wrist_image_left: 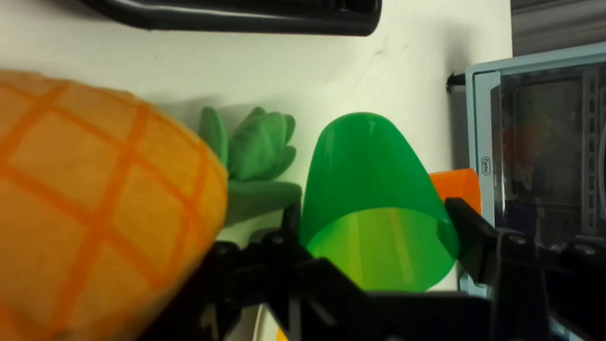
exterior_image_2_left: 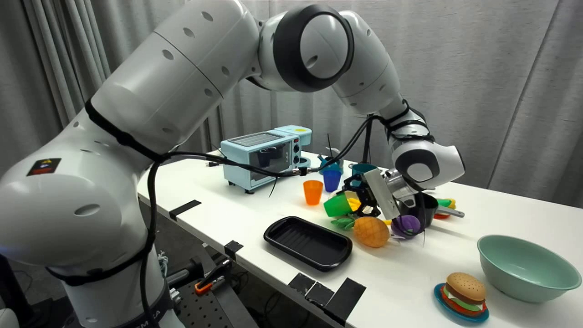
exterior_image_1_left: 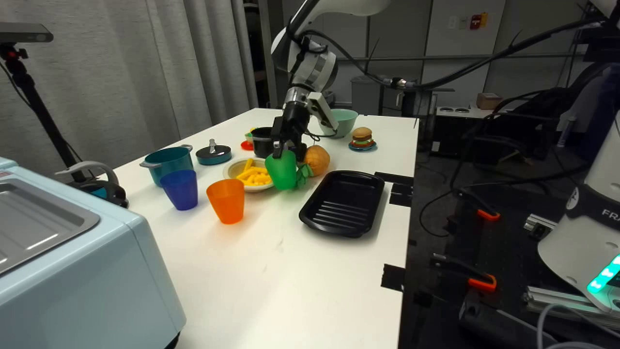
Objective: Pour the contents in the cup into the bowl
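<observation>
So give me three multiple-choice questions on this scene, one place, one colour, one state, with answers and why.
1. Where do yellow pieces lie? A: black tray. B: white bowl. C: burger plate.
2. What colour is the cup between the fingers? A: green. B: blue. C: orange.
3. How is that cup? A: upright. B: inside the orange cup. C: tilted.

1 B: an exterior view shows them inside it.
2 A: the wrist view shows it green.
3 C: an exterior view shows it leaning over sideways.

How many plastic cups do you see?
3: the green cup, held tilted in the gripper; the orange cup and the blue cup, side by side on the table. Others may be hidden.
</observation>
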Robot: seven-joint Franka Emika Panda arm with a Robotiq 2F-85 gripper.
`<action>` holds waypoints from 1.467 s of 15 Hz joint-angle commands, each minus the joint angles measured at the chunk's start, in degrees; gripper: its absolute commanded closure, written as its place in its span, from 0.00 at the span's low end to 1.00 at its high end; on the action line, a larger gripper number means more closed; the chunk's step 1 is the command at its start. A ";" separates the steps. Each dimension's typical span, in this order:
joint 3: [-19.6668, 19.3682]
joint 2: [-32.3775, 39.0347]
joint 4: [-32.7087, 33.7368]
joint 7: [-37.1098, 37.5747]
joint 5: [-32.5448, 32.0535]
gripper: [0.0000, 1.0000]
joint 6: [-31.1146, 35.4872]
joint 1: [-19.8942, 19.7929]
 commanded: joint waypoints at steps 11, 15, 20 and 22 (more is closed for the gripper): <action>3.86 1.67 3.72 -8.46 -13.25 0.50 4.00 -2.43; 4.32 1.53 3.89 -8.65 -14.69 0.31 5.29 -2.57; 4.60 1.73 3.95 -8.23 -16.94 0.00 7.19 -2.70; 4.74 1.93 3.90 -8.19 -17.85 0.00 8.00 -2.77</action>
